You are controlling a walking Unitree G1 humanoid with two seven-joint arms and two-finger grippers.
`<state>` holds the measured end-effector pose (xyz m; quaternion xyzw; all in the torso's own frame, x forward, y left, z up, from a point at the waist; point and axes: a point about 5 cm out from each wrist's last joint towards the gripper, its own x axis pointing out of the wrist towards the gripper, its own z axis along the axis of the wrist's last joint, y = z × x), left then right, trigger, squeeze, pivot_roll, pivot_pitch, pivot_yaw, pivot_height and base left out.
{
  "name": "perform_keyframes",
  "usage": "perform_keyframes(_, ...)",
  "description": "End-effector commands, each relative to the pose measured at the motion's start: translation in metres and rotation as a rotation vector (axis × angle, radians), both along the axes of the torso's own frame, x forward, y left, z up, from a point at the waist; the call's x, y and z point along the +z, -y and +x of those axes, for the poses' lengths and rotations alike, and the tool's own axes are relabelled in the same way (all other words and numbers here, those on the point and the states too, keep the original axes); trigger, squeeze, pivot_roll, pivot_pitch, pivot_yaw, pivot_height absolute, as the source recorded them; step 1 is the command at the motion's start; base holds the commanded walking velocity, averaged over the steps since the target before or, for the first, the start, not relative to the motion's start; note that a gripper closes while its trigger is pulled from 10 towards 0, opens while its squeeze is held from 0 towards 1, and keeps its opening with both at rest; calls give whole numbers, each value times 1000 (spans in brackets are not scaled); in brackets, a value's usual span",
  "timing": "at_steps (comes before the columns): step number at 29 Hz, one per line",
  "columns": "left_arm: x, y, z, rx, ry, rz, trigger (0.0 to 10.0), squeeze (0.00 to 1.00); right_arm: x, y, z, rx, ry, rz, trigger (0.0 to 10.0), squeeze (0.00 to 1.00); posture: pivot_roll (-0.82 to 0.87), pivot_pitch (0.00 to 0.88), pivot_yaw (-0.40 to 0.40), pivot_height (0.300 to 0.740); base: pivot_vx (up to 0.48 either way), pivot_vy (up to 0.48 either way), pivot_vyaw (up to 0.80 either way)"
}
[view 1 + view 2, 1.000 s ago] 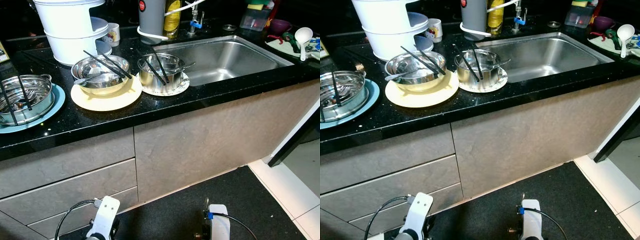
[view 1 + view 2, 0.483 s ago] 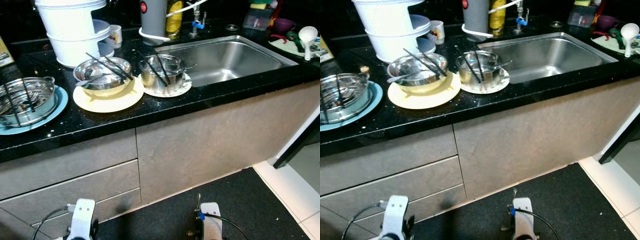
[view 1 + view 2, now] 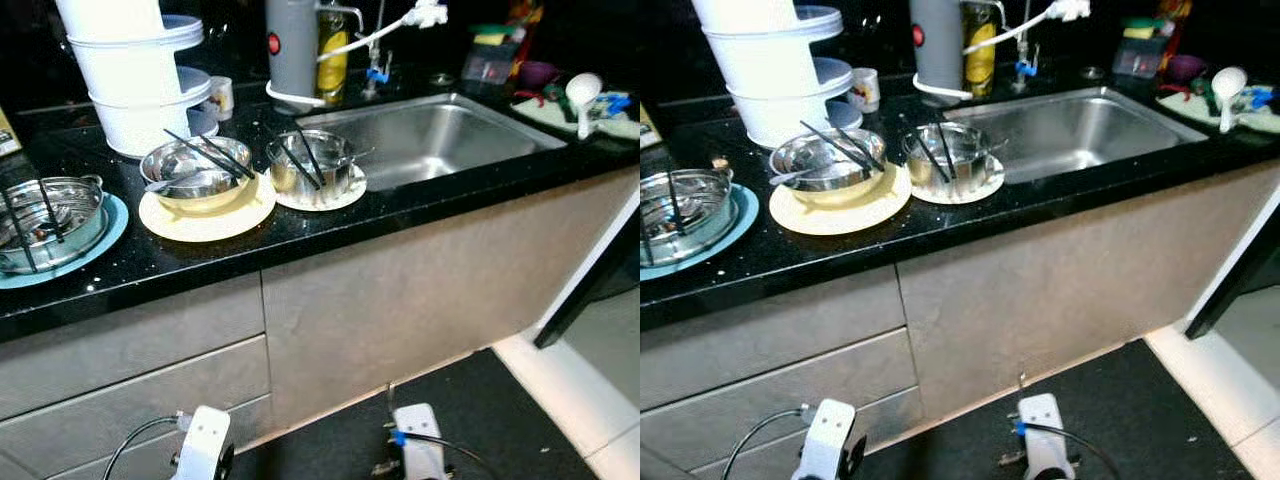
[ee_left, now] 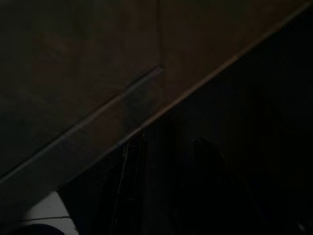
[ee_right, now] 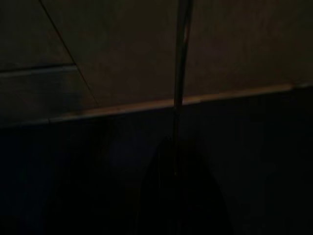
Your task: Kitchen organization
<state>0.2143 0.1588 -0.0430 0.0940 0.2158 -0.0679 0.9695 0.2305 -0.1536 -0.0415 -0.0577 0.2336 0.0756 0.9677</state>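
— Can you read any words or numbers here?

— No. The grey jug [image 3: 291,48] at the back edge of the counter [image 3: 400,205] has a round red mark, but it is too small to read. The yellow bottle [image 3: 332,52] beside it has a label, and that is too blurry. The little mug [image 3: 221,96] has a picture I cannot make out.

On the bench [image 3: 330,225] stand three steel bowls: one [image 3: 193,172] on a yellow plate [image 3: 207,210], one [image 3: 313,163] on a white plate [image 3: 330,197], one [image 3: 45,207] on a blue plate [image 3: 75,250]. That makes three plates. Each bowl carries a pair of black chopsticks. Three white tubs [image 3: 125,75] are stacked. One sink [image 3: 420,135], one white ladle [image 3: 581,95], one mug [image 3: 221,97].
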Motion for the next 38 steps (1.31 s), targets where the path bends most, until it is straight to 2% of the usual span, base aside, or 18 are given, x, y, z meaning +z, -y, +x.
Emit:
perform_keyframes(1, -2, -3, -4, 17, -1, 14, 10000, 0, -2, 0, -2, -1, -24, 3, 10000, 0, -82, 103, -78, 740, 0, 0, 0)
perform_keyframes(5, -6, -3, -8, 60, -25, -6, 10000, 0, -2, 0, 0, 38, -26, -22, 10000, 0, -77, 100, -109, 740, 0, 0, 0)
perform_keyframes(9, -2, 4, -7, 15, 14, 4, 10000, 0, 1, 0, 4, 72, -17, -24, 10000, 0, -64, 105, -130, 740, 0, 0, 0)
perform_keyframes(12, 1, 4, -6, 13, 48, 5, 10000, 0, 4, -2, 7, 86, 2, -15, 10000, 0, -54, 111, -120, 740, 0, 0, 0)
perform_keyframes(13, 5, -1, -6, 14, 76, 3, 10000, 0, 6, -2, 5, 71, 30, 14, 10000, 0, -51, 117, -95, 740, 0, 0, 0)
perform_keyframes(16, 5, -1, -6, 14, 76, 3, 10000, 0, 6, -2, 5, 71, 30, 14, 10000, 0, -51, 117, -95, 740, 0, 0, 0)
perform_keyframes(18, 8, -7, -6, 36, 93, -19, 10000, 0, 5, -2, 1, 58, 38, 31, 10000, 0, -49, 119, -73, 740, 0, 0, 0)
perform_keyframes(21, 7, -11, -6, 118, 70, -86, 10000, 0, 0, -1, -4, 29, 16, 50, 10000, 0, -50, 117, -67, 740, 0, 0, 0)
perform_keyframes(22, 2, -12, -6, 132, 30, -91, 10000, 0, -3, 0, -7, 15, -11, 52, 10000, 0, -49, 116, -63, 740, 0, 0, 0)
perform_keyframes(23, 2, -12, -6, 132, 30, -91, 10000, 0, -3, 0, -7, 15, -11, 52, 10000, 0, -49, 116, -63, 740, 0, 0, 0)
perform_keyframes(24, -5, -13, -8, 127, -40, -55, 10000, 0, -7, -1, -9, 1, -47, 51, 10000, 0, -46, 110, -48, 740, 0, 0, 0)
perform_keyframes(27, -11, -15, -11, 115, -88, -26, 10000, 0, -10, -2, -11, -11, -81, 41, 10000, 0, -48, 109, -40, 740, 0, 0, 0)
perform_keyframes(28, -14, -19, -13, 155, -119, -19, 10000, 0, -14, -3, -13, -23, -114, 36, 10000, 0, -55, 108, -28, 740, 0, 0, 0)
perform_keyframes(30, -15, -23, -14, 198, -123, -33, 10000, 0, -16, -5, -14, -36, -137, 28, 10000, 0, -56, 105, -20, 740, 0, 0, 0)
perform_keyframes(35, -12, -11, -7, 34, -135, 3, 10000, 0, -19, -3, -17, -64, -160, 17, 10000, 0, -53, 95, -4, 740, 0, 0, 0)
perform_keyframes(38, -10, -7, -4, 18, -123, 4, 10000, 0, -19, 0, -17, -77, -156, 2, 10000, 0, -52, 93, -12, 740, 0, 0, 0)
